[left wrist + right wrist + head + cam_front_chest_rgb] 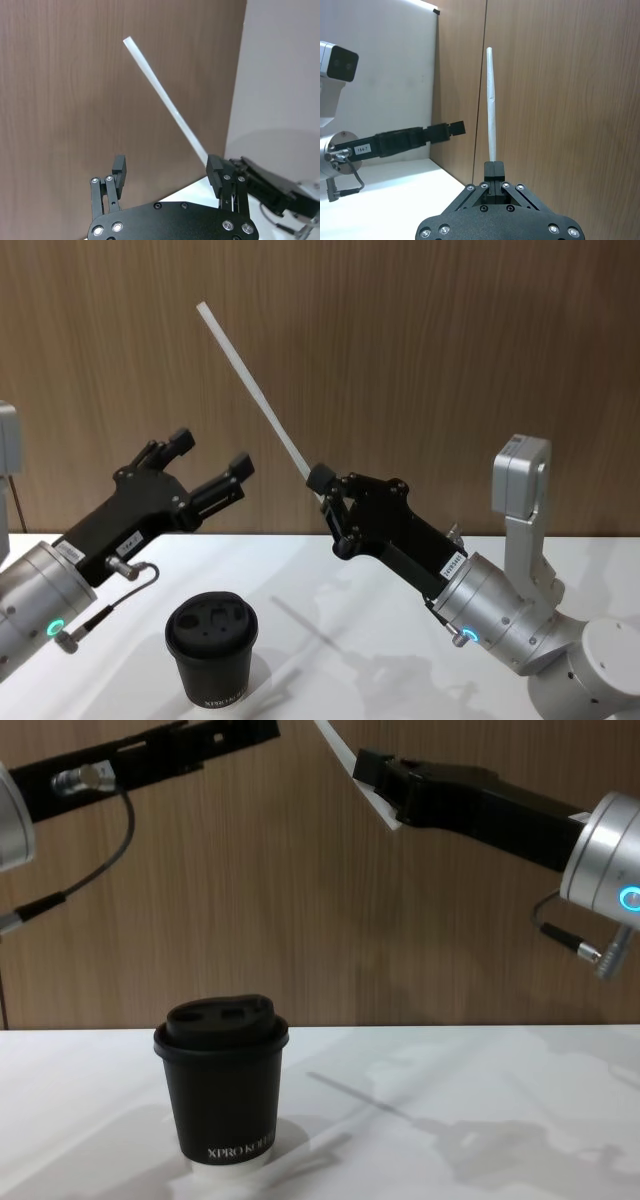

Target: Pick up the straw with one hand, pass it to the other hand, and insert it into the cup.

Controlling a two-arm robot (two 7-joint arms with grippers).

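Right jaws pinching thin white straw | left jaws spread | black domed-lid cup

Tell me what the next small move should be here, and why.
Probably bring the left gripper across to the straw, with its open fingers straddling the shaft. The right gripper is shut on the straw's lower end and holds it tilted in the air. The left gripper is open and apart from it, so the handover is not yet done. The cup stands below.
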